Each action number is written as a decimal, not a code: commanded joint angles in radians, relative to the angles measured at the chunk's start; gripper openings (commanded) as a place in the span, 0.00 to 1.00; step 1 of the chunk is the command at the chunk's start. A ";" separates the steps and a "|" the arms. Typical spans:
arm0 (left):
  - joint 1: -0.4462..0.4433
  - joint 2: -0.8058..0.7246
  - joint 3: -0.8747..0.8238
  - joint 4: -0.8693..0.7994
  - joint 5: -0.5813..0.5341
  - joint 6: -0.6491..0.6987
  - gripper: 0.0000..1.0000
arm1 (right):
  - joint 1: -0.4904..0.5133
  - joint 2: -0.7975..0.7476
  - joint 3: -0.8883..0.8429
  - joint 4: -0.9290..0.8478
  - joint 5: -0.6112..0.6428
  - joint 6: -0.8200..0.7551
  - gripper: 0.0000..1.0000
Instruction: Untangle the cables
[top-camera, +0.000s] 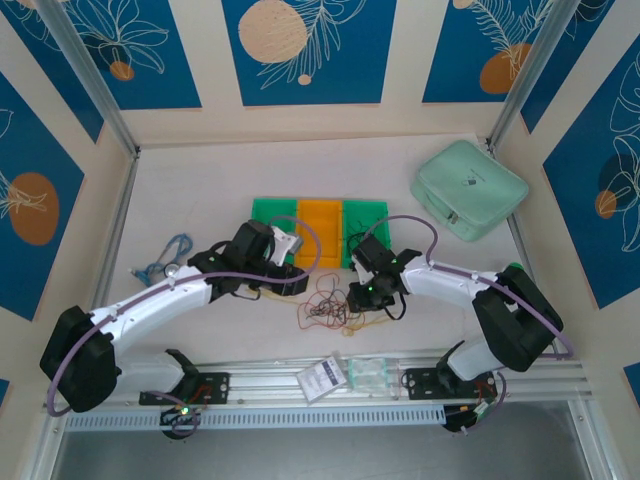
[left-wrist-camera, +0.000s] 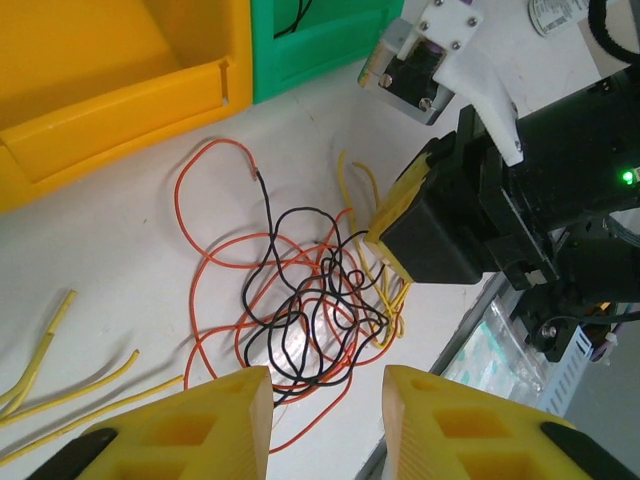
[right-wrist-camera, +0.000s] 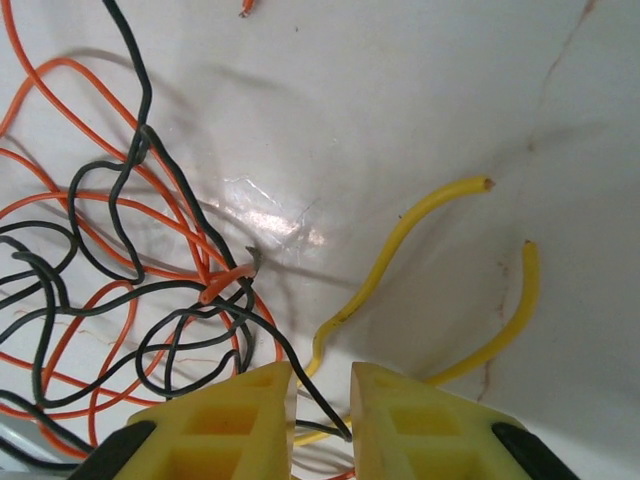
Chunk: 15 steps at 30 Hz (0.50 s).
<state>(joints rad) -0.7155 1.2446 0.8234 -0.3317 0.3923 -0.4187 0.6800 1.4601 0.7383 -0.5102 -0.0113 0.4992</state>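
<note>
Behind one cable tangle (top-camera: 325, 305), three bins (top-camera: 320, 203): two green, one orange

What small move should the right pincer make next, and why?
Probably close the right pincer and draw gently away from the tangle. Its fingers stand narrowly apart over a yellow cable whose free end lies clear of the knot, though a black cable also runs into the gap. The left pincer hovers open above the tangle.
</note>
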 joint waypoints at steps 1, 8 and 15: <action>0.001 -0.023 -0.012 0.010 0.025 0.006 0.34 | -0.002 0.006 0.017 0.004 -0.044 -0.014 0.13; 0.002 -0.033 -0.007 0.022 0.037 0.024 0.34 | 0.021 -0.142 0.080 -0.082 0.020 -0.017 0.00; 0.001 -0.046 -0.014 0.050 0.039 0.038 0.34 | 0.033 -0.329 0.221 -0.185 0.023 -0.036 0.00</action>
<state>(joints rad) -0.7158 1.2182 0.8215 -0.3161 0.4011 -0.4103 0.7052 1.1839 0.9016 -0.6239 0.0189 0.4824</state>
